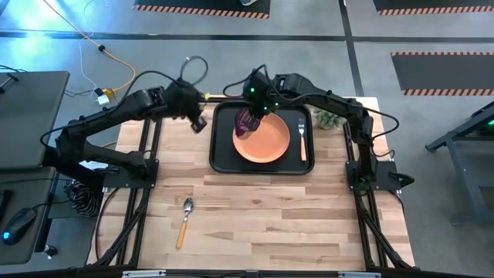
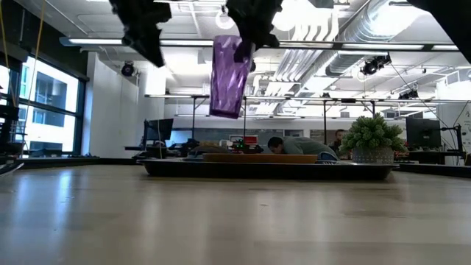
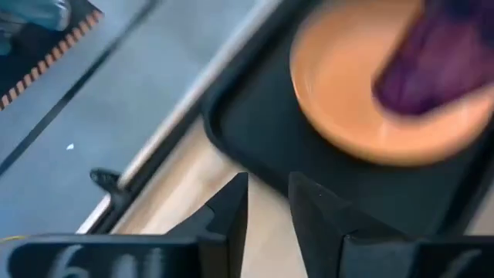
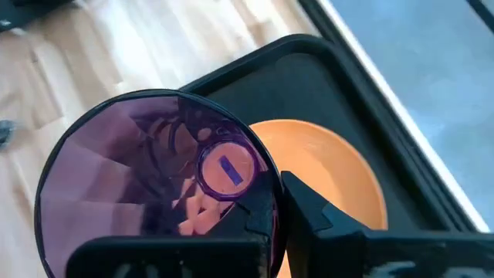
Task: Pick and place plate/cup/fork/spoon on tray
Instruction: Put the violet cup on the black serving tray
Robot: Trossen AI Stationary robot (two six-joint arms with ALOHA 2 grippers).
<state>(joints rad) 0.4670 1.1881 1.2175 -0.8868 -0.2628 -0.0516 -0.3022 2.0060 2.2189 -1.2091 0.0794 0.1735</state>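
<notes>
I see the tray (image 1: 220, 158) sitting at the far middle of the table (image 1: 262, 216), with the plate (image 1: 262, 141) in it and the fork (image 1: 302, 139) lying in the tray just right of the plate. The cup (image 1: 245, 121) hangs above the plate's far-left edge, clamped at its rim by the right pincer (image 1: 253, 110). The left pincer (image 1: 198, 123) is just left of the tray. The spoon (image 1: 184, 222) lies on the table near me, left of centre, well apart from the tray. A potted plant (image 1: 328, 119) stands beyond the tray's far-right corner.

The things are carried by a light wooden table (image 1: 262, 216). A black tray (image 1: 220, 154) is set at its far middle. A spoon (image 1: 185, 221) is laid bare on the boards nearer the front left, well apart from the tray. A small potted plant (image 1: 327, 118) is placed just beside the tray's far right corner.
</notes>
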